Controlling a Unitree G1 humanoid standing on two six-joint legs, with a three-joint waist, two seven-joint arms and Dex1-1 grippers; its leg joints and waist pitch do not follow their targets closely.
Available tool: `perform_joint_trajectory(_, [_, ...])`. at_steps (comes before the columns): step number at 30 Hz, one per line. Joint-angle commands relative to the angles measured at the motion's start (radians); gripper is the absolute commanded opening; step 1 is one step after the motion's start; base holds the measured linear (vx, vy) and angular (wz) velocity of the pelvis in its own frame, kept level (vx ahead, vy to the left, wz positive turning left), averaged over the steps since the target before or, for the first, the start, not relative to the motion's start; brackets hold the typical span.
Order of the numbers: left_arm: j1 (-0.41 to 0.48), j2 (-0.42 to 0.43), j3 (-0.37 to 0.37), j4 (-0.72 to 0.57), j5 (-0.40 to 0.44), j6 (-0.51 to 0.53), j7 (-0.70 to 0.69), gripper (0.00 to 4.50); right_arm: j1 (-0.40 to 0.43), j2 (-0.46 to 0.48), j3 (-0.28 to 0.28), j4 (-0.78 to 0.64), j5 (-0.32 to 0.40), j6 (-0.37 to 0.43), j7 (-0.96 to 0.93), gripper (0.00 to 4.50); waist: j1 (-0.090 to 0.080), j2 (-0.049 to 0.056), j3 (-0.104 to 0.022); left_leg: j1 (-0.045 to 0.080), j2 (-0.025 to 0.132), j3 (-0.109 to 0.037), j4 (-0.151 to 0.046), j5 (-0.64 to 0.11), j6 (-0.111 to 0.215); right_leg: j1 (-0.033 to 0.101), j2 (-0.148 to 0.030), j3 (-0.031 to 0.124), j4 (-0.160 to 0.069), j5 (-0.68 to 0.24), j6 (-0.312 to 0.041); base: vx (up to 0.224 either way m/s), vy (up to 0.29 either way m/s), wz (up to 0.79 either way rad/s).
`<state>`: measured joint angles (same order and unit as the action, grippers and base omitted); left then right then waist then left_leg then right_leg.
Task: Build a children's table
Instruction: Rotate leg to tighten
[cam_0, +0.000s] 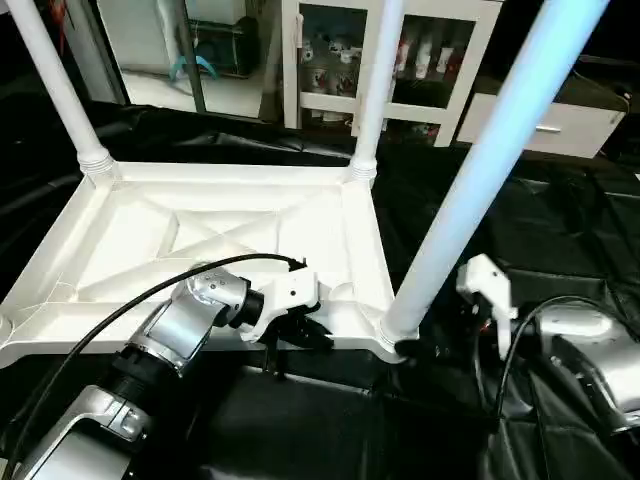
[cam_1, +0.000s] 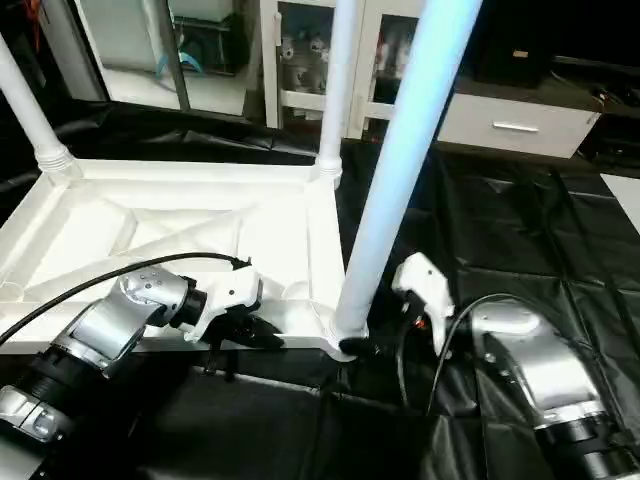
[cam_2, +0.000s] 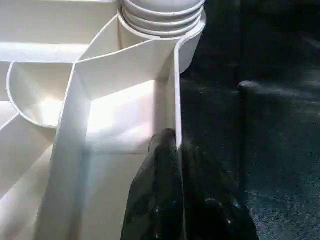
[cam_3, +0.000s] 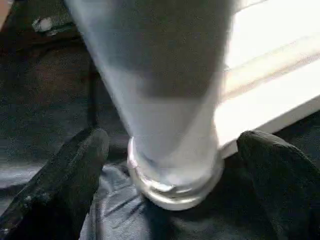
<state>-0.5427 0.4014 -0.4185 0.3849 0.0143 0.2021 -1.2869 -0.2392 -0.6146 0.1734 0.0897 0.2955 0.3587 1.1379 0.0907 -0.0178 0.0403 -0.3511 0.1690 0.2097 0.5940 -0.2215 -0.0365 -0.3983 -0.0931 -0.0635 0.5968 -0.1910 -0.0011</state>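
The left pincer (cam_0: 305, 335) is clenched on the thin rim of the upturned top (cam_0: 215, 235), one black finger (cam_2: 155, 190) on each side of the wall, at the near edge close to the corner socket. The right pincer (cam_3: 170, 165) is released, its fingers (cam_3: 65, 180) spread wide on either side of the near leg (cam_0: 480, 170) and apart from it. The right wrist view shows that leg's ringed foot seated at the top's corner over the black sheet (cam_0: 560, 230). The head views show the top lying ribs up with two more legs (cam_0: 60, 85) standing in the far sockets, and a white cabinet (cam_0: 385, 60) beyond.
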Motion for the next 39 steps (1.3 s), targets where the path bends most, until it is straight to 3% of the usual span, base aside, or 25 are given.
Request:
perform_joint_trajectory(1, [0.02, -0.006, -0.03, -0.013, -0.006, 0.014, -0.043, 0.0, -0.021, -0.003, 0.027, 0.044, -0.036, -0.038, 0.03, 4.43, -0.004, -0.008, -0.052, 0.01, 0.073, -0.031, -0.07, -0.083, 0.067, 0.047, -0.072, 0.052, -0.045, -0.041, -0.294, 0.0, 0.0, 0.0])
perform_joint_trajectory(5, [0.023, -0.002, -0.033, -0.021, -0.008, 0.02, -0.046, 0.0, -0.037, -0.001, 0.046, 0.083, -0.057, -0.069, 0.043, 4.43, -0.005, -0.009, -0.053, 0.01, 0.072, -0.03, -0.067, -0.075, 0.077, 0.047, -0.071, 0.051, -0.044, -0.027, -0.304, 0.0, 0.0, 0.0])
perform_joint_trajectory(11, [0.026, 0.001, -0.036, -0.029, -0.009, 0.025, -0.04, 0.0, -0.066, 0.042, 0.032, 0.126, -0.042, -0.1, 0.03, 3.81, -0.003, -0.009, -0.053, 0.01, 0.074, -0.03, -0.066, -0.089, 0.074, 0.046, -0.071, 0.051, -0.044, -0.058, -0.301, 0.0, 0.0, 0.0])
perform_joint_trajectory(14, [0.029, 0.001, -0.037, -0.033, -0.008, 0.029, -0.04, 0.0, -0.069, 0.051, 0.031, 0.13, -0.038, -0.111, 0.038, 3.74, -0.004, -0.008, -0.052, 0.011, 0.073, -0.03, -0.067, -0.094, 0.07, 0.046, -0.07, 0.051, -0.044, -0.066, -0.297, 0.0, 0.0, 0.0])
perform_joint_trajectory(25, [0.024, 0.004, -0.039, -0.025, -0.005, 0.033, -0.044, 0.0, -0.063, 0.056, 0.031, 0.149, -0.044, -0.134, 0.067, 2.77, -0.005, -0.006, -0.055, 0.011, 0.072, -0.03, -0.064, -0.093, 0.069, 0.046, -0.068, 0.05, -0.041, -0.046, -0.302, 0.0, 0.0, 0.0])
perform_joint_trajectory(31, [0.022, 0.0, -0.04, -0.018, 0.001, 0.032, -0.037, 0.0, -0.061, 0.071, 0.028, 0.157, -0.044, -0.134, 0.057, 2.66, -0.004, -0.005, -0.055, 0.01, 0.072, -0.03, -0.064, -0.097, 0.07, 0.047, -0.069, 0.05, -0.042, -0.051, -0.303, 0.0, 0.0, 0.0])
perform_joint_trajectory(32, [0.018, -0.021, -0.032, 0.002, 0.008, 0.031, 0.003, 0.0, -0.07, 0.117, 0.008, 0.196, -0.059, -0.13, -0.035, 2.66, -0.007, -0.005, -0.054, 0.009, 0.072, -0.029, -0.064, -0.098, 0.07, 0.044, -0.07, 0.051, -0.042, -0.052, -0.307, 0.0, 0.0, 0.0])
perform_joint_trajectory(35, [-0.001, -0.075, -0.004, 0.048, 0.016, 0.033, 0.099, 0.0, -0.095, 0.187, -0.019, 0.259, -0.091, -0.095, -0.194, 2.66, -0.012, -0.006, -0.049, 0.008, 0.069, -0.033, -0.069, -0.149, 0.039, 0.045, -0.07, 0.05, -0.053, -0.139, -0.286, 0.0, 0.0, 0.0])
perform_joint_trajectory(36, [-0.011, -0.094, 0.002, 0.068, 0.025, 0.031, 0.138, 0.0, -0.109, 0.23, -0.046, 0.268, -0.076, -0.046, -0.267, 2.65, -0.022, -0.007, -0.047, 0.008, 0.067, -0.038, -0.072, -0.185, 0.007, 0.045, -0.07, 0.05, -0.061, -0.219, -0.262, 0.0, 0.0, 0.0])
perform_joint_trajectory(37, [-0.023, -0.112, 0.007, 0.09, 0.036, 0.024, 0.178, 0.0, -0.123, 0.275, -0.073, 0.273, -0.057, -0.003, -0.335, 2.65, -0.022, -0.007, -0.047, 0.008, 0.067, -0.038, -0.072, -0.185, 0.007, 0.045, -0.07, 0.05, -0.061, -0.219, -0.262, -0.051, -0.004, -0.01])
perform_joint_trajectory(39, [-0.044, -0.145, 0.014, 0.127, 0.055, 0.022, 0.249, 0.0, -0.141, 0.342, -0.093, 0.284, -0.067, 0.028, -0.457, 2.65, -0.039, -0.005, -0.044, 0.006, 0.064, -0.043, -0.078, -0.231, -0.023, 0.042, -0.07, 0.048, -0.072, -0.322, -0.222, -0.056, -0.006, -0.03])
